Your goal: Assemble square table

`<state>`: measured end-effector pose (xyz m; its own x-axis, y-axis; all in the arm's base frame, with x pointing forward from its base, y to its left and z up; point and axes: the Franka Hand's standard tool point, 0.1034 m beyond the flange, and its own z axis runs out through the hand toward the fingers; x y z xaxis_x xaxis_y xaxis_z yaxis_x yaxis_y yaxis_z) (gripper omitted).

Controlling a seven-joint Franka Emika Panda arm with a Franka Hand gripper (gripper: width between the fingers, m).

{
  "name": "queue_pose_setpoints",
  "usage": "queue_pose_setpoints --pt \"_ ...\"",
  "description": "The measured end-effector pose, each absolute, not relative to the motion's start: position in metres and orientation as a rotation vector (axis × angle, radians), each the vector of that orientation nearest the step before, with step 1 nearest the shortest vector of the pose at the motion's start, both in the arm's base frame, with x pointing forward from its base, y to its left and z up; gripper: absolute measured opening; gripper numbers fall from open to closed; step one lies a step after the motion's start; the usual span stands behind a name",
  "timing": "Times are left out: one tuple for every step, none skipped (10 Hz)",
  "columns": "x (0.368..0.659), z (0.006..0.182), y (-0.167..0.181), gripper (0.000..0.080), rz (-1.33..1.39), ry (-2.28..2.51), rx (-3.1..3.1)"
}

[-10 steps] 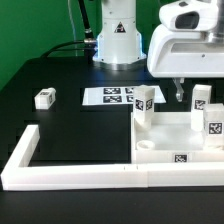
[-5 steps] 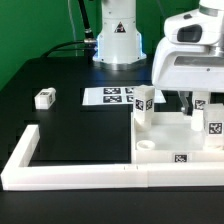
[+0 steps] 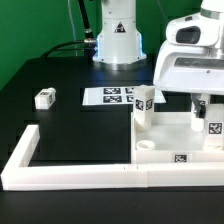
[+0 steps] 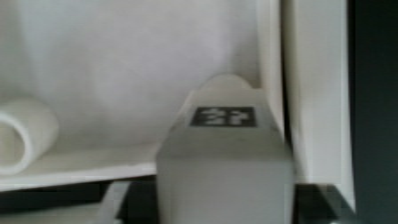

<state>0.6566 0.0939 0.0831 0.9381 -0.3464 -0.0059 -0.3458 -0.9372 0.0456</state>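
The square table slab (image 3: pixel 170 138) lies in the lower right of the exterior view, rimmed face up, its near edge against the L-shaped border wall (image 3: pixel 60 172). 3 leg blocks stand upright on or at the slab:

- The corner leg (image 3: pixel 144 103) is at the slab's far corner toward the exterior view's left.
- The edge leg (image 3: pixel 213 128) is by the right edge of the frame.
- The far leg (image 4: pixel 226 140) is just behind the edge leg.

The loose leg (image 3: pixel 44 98) sits well apart at the middle left, left of the marker board (image 3: pixel 110 96). A round corner hole (image 3: pixel 146 146) near the slab's front shows open.

The gripper is down at the edge leg, which fills the centre of the wrist view with its tag facing the camera. The fingers are not distinguishable in that blur, but one shows below the arm's body in the exterior view. I cannot tell whether the jaws are apart or clamped on the leg.

The legs look light, rigid and smooth-sided, probably plastic. They are not fragile, but a leg is likely to slip or twist if pinched near an end. The best hold is probably on 2 flat opposite faces, about mid-height, with the leg kept upright. The slab looks stiff and too broad for the jaws, so it would be held only at its rim or nudged against the wall.
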Motion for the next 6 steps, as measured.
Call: queue_pose_setpoints --pt "0.6566 0.0831 0.0939 0.0295 -0.019 -0.638 3.031" --pt "0.6566 0.0831 0.0938 0.0295 -0.018 -0.717 3.013" --pt "0.6566 0.0830 0.0938 0.0294 -0.015 -0.833 2.982" --pt "0.6575 0.0818 0.0937 0.0294 -0.005 -0.949 2.952" --pt "0.6632 0.0810 0.0905 0.0294 0.048 -1.185 2.880" --pt "0.6643 0.0809 0.0887 0.0294 0.043 -1.363 2.820"
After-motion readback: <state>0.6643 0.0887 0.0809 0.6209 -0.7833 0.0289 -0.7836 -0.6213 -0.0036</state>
